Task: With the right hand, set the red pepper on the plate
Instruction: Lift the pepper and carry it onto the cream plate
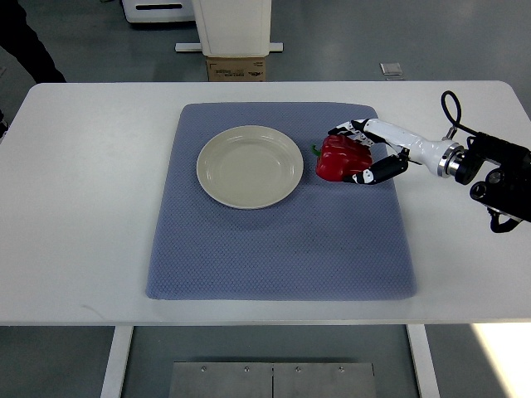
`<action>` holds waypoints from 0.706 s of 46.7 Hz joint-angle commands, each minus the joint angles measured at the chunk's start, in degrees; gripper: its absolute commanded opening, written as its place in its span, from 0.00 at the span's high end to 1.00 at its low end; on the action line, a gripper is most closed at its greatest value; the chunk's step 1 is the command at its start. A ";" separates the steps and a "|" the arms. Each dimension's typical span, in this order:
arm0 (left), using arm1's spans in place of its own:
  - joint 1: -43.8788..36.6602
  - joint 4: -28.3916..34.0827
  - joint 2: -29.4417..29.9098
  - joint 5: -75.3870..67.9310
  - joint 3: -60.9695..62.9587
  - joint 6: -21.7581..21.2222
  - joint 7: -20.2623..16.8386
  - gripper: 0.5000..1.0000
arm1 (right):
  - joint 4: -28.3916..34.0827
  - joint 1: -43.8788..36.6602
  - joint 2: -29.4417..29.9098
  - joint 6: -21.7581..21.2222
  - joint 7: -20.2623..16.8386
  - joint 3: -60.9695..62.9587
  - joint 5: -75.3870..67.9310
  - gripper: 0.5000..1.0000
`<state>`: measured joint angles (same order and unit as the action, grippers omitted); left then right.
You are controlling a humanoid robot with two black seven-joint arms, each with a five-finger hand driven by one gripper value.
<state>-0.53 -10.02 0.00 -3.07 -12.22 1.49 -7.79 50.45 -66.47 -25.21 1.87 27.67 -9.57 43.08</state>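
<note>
A red pepper (338, 157) with a green stem is held over the blue mat (282, 249), just right of the cream plate (250, 166). My right hand (358, 153) comes in from the right edge and wraps the pepper, white fingers (348, 129) over its far side and the black-tipped thumb along its near right side. The pepper seems to be just above the mat. The plate holds nothing. No left arm shows.
The mat covers the middle of a white table (83, 207). A cardboard box (237, 68) and a white machine base stand on the floor beyond the far edge. A dark-clothed person shows at the top left corner.
</note>
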 commanded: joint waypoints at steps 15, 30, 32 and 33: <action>0.00 0.00 0.00 0.00 0.00 0.00 -0.04 0.00 | -0.79 -5.25 7.01 -0.38 -4.02 -0.01 -0.89 0.92; 0.00 0.00 0.00 0.00 0.00 0.00 -0.04 0.00 | -3.25 -7.80 14.22 -0.55 -6.40 -0.19 -0.98 0.92; 0.00 0.00 0.00 0.00 0.00 0.00 -0.04 0.00 | -3.34 -7.88 14.92 -0.55 -7.01 -0.19 -0.98 0.92; 0.00 0.00 0.00 0.00 0.00 0.00 -0.04 0.00 | -3.43 -7.97 15.36 -0.55 -7.27 -0.19 -0.98 0.92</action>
<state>-0.52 -10.02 0.00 -3.07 -12.22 1.49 -7.82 47.22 -74.26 -10.86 1.31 21.07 -9.75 42.10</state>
